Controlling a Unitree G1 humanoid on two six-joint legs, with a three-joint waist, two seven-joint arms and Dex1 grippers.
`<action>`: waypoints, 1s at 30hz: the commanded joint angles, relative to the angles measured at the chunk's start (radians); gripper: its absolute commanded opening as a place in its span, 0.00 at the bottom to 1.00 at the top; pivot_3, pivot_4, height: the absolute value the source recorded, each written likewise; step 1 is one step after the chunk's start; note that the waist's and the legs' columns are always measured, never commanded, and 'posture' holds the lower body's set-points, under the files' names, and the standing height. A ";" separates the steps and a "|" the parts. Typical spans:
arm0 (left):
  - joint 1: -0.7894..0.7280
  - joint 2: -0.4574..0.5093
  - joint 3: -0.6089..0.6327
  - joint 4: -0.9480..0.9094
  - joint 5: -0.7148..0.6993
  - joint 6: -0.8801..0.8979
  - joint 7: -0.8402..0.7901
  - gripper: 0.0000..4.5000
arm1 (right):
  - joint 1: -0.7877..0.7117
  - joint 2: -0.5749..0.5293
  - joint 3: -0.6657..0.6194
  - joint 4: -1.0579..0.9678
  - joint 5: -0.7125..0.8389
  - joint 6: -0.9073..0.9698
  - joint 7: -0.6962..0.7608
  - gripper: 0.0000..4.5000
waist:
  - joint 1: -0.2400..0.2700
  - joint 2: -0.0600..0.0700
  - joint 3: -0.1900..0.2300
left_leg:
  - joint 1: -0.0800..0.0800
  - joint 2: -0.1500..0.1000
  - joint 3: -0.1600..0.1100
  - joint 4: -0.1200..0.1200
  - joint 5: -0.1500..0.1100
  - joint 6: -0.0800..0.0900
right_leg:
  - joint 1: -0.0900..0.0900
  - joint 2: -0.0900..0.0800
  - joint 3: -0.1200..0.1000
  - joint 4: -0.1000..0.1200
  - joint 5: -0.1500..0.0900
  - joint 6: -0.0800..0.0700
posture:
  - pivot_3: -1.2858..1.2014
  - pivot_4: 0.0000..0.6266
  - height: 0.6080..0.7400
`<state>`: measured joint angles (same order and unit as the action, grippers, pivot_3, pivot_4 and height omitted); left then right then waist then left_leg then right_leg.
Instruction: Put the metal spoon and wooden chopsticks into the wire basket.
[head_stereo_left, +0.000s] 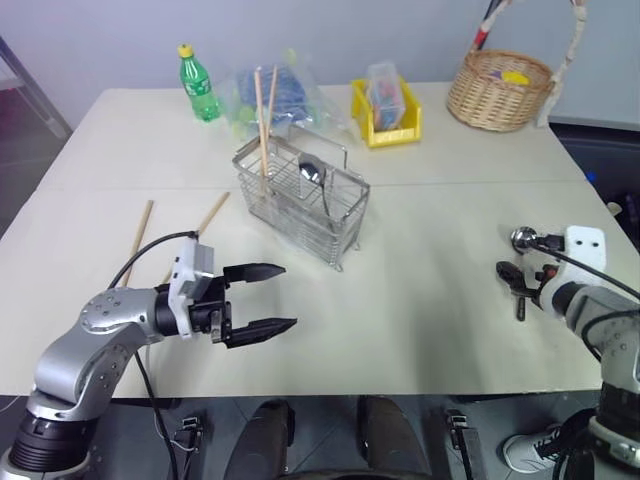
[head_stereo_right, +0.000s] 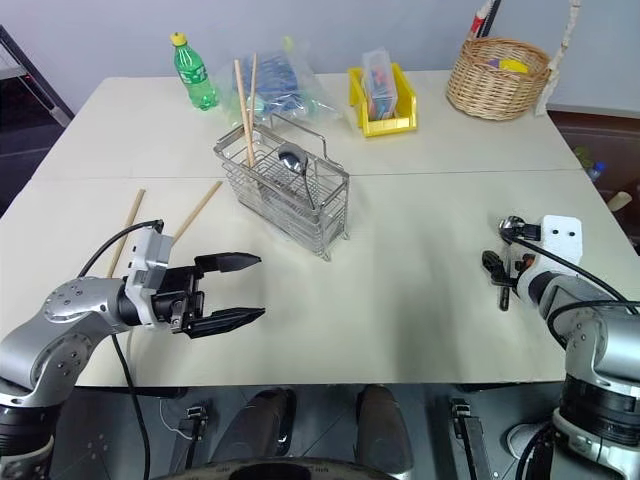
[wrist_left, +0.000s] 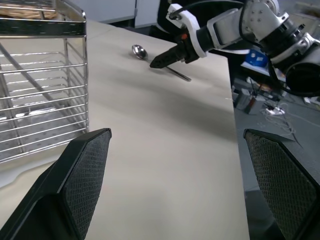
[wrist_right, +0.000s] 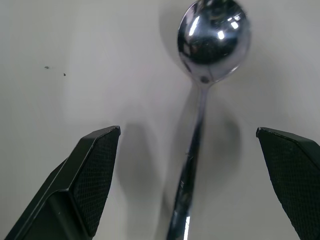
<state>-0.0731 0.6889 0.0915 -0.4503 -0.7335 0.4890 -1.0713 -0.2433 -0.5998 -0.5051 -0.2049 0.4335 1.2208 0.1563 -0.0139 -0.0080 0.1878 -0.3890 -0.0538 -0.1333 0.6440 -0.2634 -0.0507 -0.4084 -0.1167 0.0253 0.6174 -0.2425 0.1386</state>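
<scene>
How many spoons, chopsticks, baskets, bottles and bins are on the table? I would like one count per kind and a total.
Spoons: 2, one in the wire basket, one on the table
Chopsticks: 4, two in the basket, two on the table
Baskets: 2, wire and wicker
Bottles: 1
Bins: 1
Total: 10

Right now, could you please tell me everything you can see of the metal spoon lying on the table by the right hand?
The metal spoon is shiny, mirror-like steel with a round bowl and a slim straight handle. It lies flat on the pale table, near its right edge. The open right hand hovers over it, the handle running between the two fingers, neither touching it. Nothing else touches the spoon.
</scene>
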 joint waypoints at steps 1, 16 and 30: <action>0.004 -0.004 0.003 -0.031 -0.002 -0.016 0.008 0.99 | -0.044 -0.032 0.000 0.060 -0.005 0.010 0.023 1.00 | 0.000 0.000 0.000 | 0.000 0.000 0.000 0.000 0.000 0.000 | 0.000 0.000 0.000 0.000 0.000 0.000 | 0.52 0.24 1.00; -0.060 -0.022 0.009 0.061 0.058 -0.086 0.006 0.99 | -0.073 0.006 0.022 0.091 -0.014 0.060 0.036 1.00 | -0.003 -0.001 -0.001 | 0.000 0.000 0.000 0.001 0.000 0.000 | 0.001 0.000 0.000 0.000 0.000 0.000 | 0.52 0.24 1.00; -0.127 -0.055 0.025 0.091 -0.002 -0.035 0.031 0.99 | -0.078 0.064 0.017 0.040 -0.019 0.127 0.028 1.00 | -0.005 -0.002 -0.001 | 0.001 0.000 0.000 0.001 0.000 0.000 | 0.001 0.001 0.000 0.000 0.002 0.003 | 0.52 0.24 1.00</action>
<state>-0.1892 0.6283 0.0938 -0.3498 -0.7217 0.4543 -1.0413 -0.3256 -0.5617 -0.4985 -0.1705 0.3967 1.3074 0.1744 -0.0191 -0.0099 0.1867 -0.3884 -0.0533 -0.1336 0.6448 -0.2637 -0.0502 -0.4075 -0.1159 0.0249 0.6172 -0.2407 0.1419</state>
